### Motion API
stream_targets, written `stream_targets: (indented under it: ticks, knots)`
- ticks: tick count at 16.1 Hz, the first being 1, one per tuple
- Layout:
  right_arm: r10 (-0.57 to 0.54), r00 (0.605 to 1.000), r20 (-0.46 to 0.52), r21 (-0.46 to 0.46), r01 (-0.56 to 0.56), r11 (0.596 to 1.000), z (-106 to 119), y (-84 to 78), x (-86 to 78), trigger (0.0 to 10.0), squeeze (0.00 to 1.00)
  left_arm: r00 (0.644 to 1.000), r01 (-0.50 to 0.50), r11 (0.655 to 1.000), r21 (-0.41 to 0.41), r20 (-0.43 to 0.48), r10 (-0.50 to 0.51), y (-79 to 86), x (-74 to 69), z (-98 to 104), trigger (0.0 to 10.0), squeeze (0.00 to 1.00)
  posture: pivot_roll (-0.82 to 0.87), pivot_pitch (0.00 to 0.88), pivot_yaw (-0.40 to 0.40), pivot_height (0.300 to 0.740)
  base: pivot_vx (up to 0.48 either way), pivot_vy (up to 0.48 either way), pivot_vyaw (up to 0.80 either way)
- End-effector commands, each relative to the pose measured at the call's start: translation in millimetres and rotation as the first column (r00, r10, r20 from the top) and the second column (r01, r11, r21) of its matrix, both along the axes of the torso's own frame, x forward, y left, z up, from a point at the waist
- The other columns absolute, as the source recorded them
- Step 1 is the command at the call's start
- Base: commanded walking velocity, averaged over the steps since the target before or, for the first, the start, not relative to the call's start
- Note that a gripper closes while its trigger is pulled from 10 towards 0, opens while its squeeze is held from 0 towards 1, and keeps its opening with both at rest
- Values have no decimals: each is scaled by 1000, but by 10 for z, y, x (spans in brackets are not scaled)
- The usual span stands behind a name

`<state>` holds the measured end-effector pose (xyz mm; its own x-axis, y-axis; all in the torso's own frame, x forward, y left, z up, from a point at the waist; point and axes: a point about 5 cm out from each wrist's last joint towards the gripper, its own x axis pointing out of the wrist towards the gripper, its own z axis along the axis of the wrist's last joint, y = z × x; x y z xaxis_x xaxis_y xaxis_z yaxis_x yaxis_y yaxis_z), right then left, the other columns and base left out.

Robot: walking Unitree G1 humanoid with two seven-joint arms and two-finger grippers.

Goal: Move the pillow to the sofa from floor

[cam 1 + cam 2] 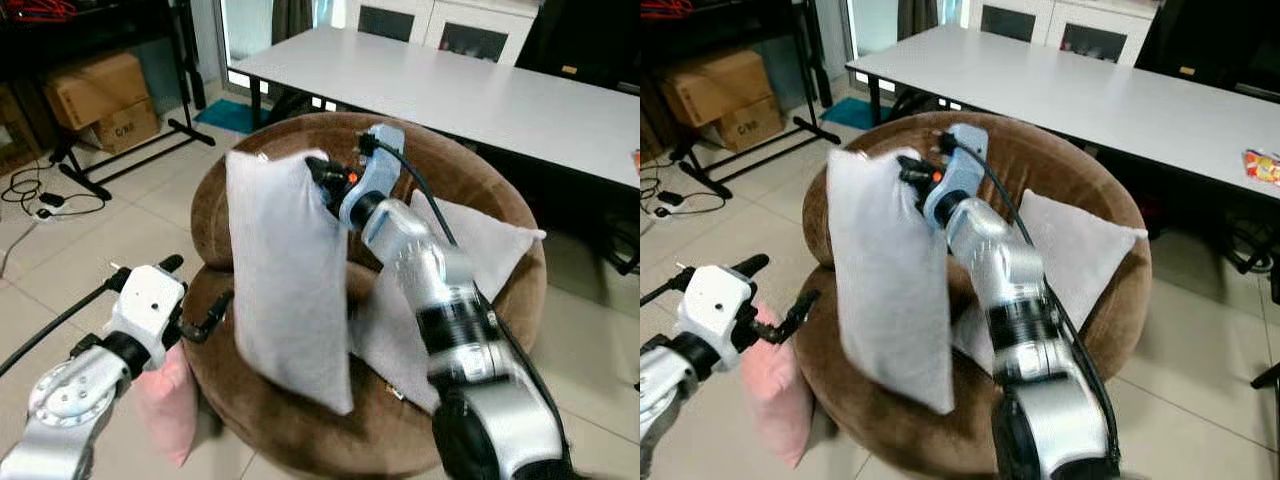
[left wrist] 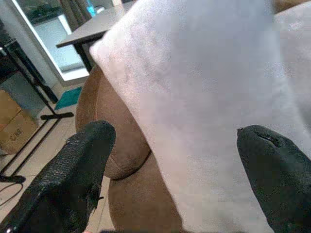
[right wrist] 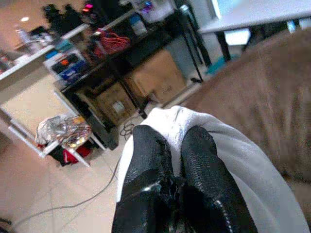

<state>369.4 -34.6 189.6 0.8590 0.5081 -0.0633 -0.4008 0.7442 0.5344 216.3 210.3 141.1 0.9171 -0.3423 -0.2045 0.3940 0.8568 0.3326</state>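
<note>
Pillows: two white, one pink. Sofa: one. Boxes: three.

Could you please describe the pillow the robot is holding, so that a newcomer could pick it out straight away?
Start at the round brown sofa in front of the long white table. Above its seat hangs the held grey pillow, pinched at its top edge by the right gripper. Unlike the second grey pillow leaning against the backrest and the pink pillow on the floor, it dangles upright.
</note>
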Motion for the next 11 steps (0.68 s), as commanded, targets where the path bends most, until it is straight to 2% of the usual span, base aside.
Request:
stream_targets:
  ticks: [1, 3, 5, 7, 8, 9, 10, 11]
  knots:
    - [-2, 1000, 11, 133, 0, 991, 203, 217, 41, 10000, 0, 1000, 18, 1000, -1, -7, -18, -10, -22, 29, 10000, 0, 44, 0, -30, 740, 0, 0, 0]
    - [-110, 991, -80, 223, 125, 967, 113, 55, 199, 10000, 0, 999, 34, 999, 7, -23, -34, -17, -62, 34, 10000, 0, 54, 0, -30, 740, 0, 0, 0]
    - [-283, 945, -163, 273, 319, 908, 13, -318, 339, 10000, 0, 999, 40, 999, 10, -28, -39, -15, -70, 49, 10000, 0, 63, 0, -31, 740, 0, 0, 0]
    - [-380, 900, -214, 259, 427, 866, -82, -575, 379, 10000, 0, 998, 47, 999, 11, -35, -46, -19, -79, 54, 10000, 0, 66, 0, -30, 740, 0, 0, 0]
    - [-470, 849, -243, 194, 517, 834, -213, -829, 377, 10000, 0, 998, 53, 999, 13, -47, -52, -26, -85, 46, 10000, 0, 63, 0, -30, 740, 0, 0, 0]
    - [-550, 788, -277, 91, 592, 801, -397, -1054, 328, 10000, 0, 996, 57, 998, 14, -64, -56, -34, -87, 17, 10000, 0, 58, 0, -29, 740, 0, 0, 0]
    - [-575, 767, -284, 55, 612, 789, -461, -1125, 305, 10000, 0, 996, 59, 998, 15, -69, -58, -39, -89, 8, 10000, 0, 56, 0, -28, 740, 0, 0, 0]
    - [-618, 730, -290, -24, 640, 768, -611, -1267, 239, 10000, 0, 995, 65, 998, 10, -75, -64, -51, -88, 0, 10000, 0, 50, 0, -25, 740, 0, 0, 0]
